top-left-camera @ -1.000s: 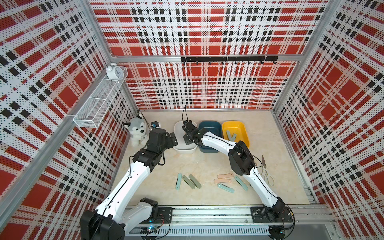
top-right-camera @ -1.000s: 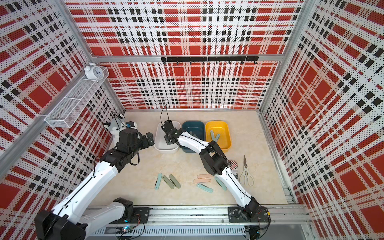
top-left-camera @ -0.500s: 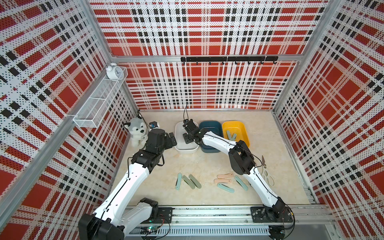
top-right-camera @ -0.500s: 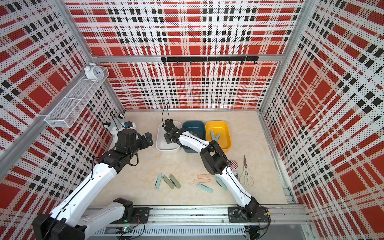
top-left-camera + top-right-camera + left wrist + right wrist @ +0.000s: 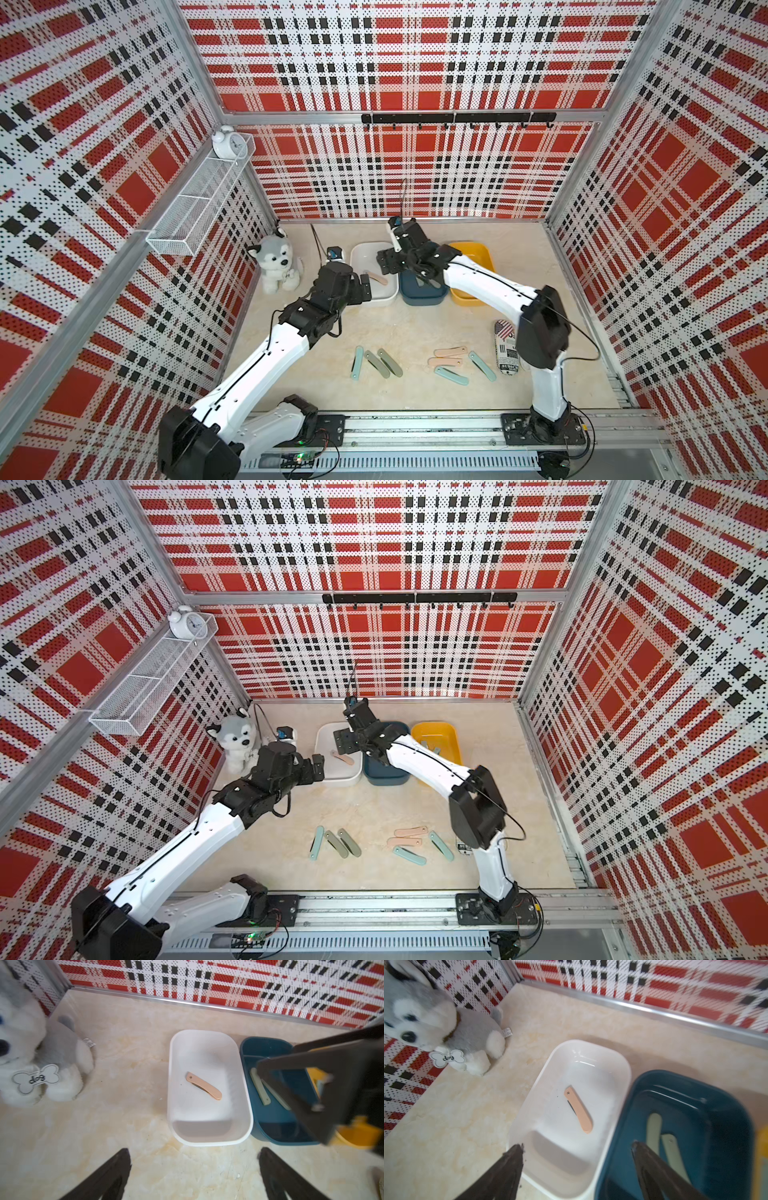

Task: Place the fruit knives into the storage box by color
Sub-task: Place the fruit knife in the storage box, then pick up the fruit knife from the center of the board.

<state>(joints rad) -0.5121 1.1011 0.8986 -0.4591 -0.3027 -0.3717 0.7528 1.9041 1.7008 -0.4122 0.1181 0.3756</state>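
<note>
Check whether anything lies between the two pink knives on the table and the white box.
Nothing visible lies on the table between the pink knives and the white box. The open left gripper hovers by its near rim.

2 white arms (image 5: 266,357), black joints (image 5: 540,328)

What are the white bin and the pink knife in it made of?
White bin: likely moulded plastic, glossy, with curved highlights on its rounded walls. Pink knife: handle looks matte plastic, even colour, no glare, small rivet at one end; dark folded blade edge, probably metal.
</note>
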